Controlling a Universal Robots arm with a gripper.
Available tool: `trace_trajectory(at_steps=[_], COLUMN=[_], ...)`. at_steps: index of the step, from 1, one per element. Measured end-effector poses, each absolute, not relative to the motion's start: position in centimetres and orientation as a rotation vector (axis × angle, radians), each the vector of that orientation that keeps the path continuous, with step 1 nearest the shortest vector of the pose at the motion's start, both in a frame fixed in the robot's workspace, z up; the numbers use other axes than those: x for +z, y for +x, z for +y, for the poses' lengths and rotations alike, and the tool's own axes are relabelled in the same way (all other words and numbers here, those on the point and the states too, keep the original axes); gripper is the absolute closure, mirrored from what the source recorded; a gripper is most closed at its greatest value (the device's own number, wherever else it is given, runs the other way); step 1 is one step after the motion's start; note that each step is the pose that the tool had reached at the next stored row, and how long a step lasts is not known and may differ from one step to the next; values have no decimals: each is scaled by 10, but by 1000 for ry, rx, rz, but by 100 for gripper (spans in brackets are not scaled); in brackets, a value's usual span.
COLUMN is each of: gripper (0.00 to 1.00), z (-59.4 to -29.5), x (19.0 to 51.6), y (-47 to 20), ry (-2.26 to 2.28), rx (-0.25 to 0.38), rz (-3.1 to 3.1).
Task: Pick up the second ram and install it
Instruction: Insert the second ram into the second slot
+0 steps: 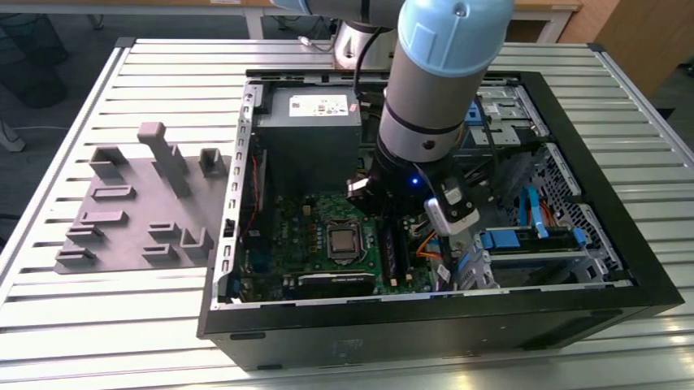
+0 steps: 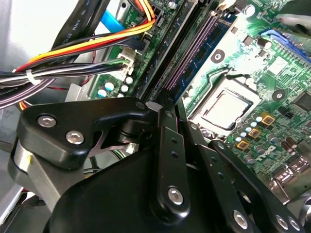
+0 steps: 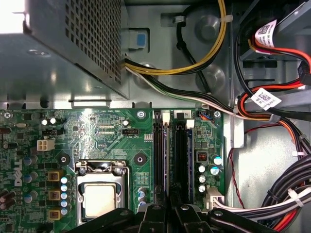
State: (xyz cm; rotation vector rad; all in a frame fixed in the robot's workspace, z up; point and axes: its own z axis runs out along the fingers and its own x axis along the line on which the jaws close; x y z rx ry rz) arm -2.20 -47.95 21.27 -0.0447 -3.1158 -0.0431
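My gripper [image 2: 167, 104], closed down to a narrow gap, presses on the second ram [image 3: 162, 160], which stands on edge in its motherboard [image 3: 107, 141] slot, long axis running toward the power supply [image 3: 73, 43]. The computer case [image 1: 607, 268] lies open on a slatted metal surface [image 1: 162, 73].

Arm [image 1: 434, 89] angled steeply down, claw [image 3: 167, 213] fingers drawn together
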Motion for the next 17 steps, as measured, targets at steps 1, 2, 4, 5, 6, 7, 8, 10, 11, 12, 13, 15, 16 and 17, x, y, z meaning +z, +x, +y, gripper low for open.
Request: trace_trajectory(at_steps=[1, 2, 4, 5, 6, 7, 8, 10, 11, 12, 13, 15, 16, 17], gripper=[86, 86, 86, 86, 86, 86, 86, 86, 86, 86, 86, 86, 86, 86], z=[-480, -480, -480, -480, -480, -480, -480, -480, -480, -480, -480, -480, -480, -480], x=[212, 212, 212, 211, 211, 211, 211, 211, 211, 211, 211, 211, 211, 211], y=[-22, -22, -22, -22, -22, -22, -22, -22, -22, -21, -21, -21, -21, -21], ry=[-45, -45, -45, -45, -45, -45, -45, -44, -43, -42, -41, -39, -38, -37], rx=[-43, -43, -43, -43, -43, -43, -43, -43, -43, -43, -43, -43, -43, -43], rz=[-3116, -3116, -3116, -3116, -3116, -3116, -3116, -3116, -3115, -3115, -3115, -3115, -3115, -3115])
